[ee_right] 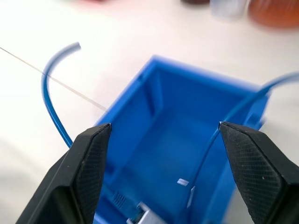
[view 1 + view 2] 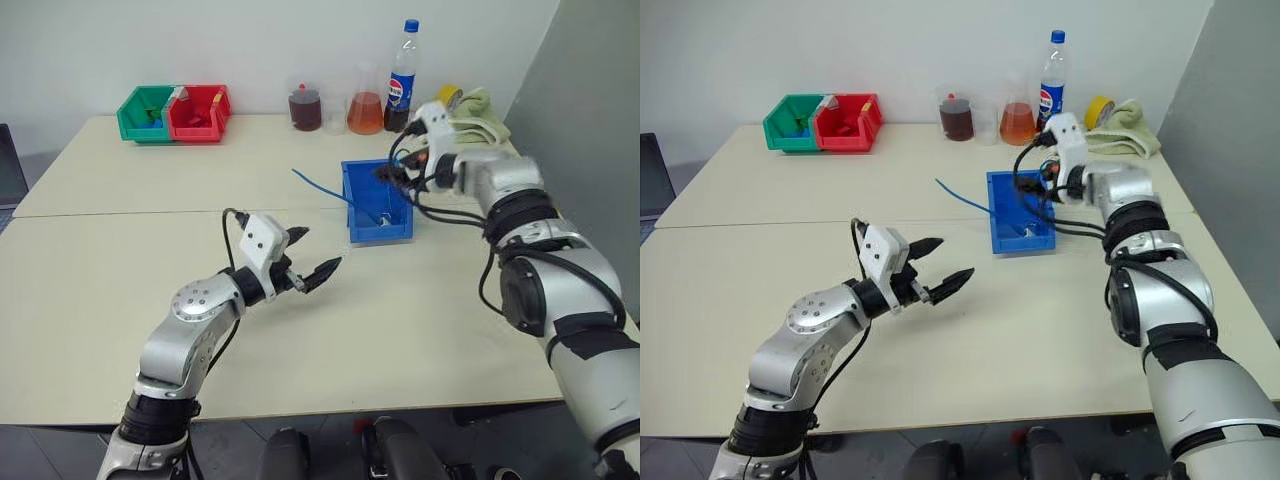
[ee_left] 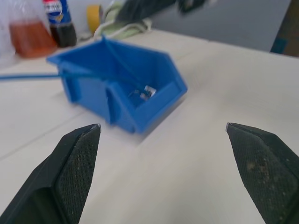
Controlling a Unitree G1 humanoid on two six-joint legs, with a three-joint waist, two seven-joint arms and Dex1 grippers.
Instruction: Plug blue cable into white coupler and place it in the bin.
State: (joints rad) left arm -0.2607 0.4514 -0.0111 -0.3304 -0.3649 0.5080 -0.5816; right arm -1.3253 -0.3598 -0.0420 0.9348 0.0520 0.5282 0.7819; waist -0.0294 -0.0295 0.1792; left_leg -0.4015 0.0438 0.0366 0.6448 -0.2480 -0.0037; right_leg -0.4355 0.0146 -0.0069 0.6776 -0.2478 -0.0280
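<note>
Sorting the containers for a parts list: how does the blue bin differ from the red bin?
The blue bin stands alone mid-table, while the red bin sits at the far edge, side by side with a green bin. The blue bin has the blue cable trailing out over its rim; no cable hangs out of the red bin. Both are small open-topped plastic bins.

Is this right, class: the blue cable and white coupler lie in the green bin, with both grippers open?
Not quite. They lie in the blue bin, as the left wrist view shows: the blue cable runs down to the white coupler. The left gripper and right gripper are both open.
</note>
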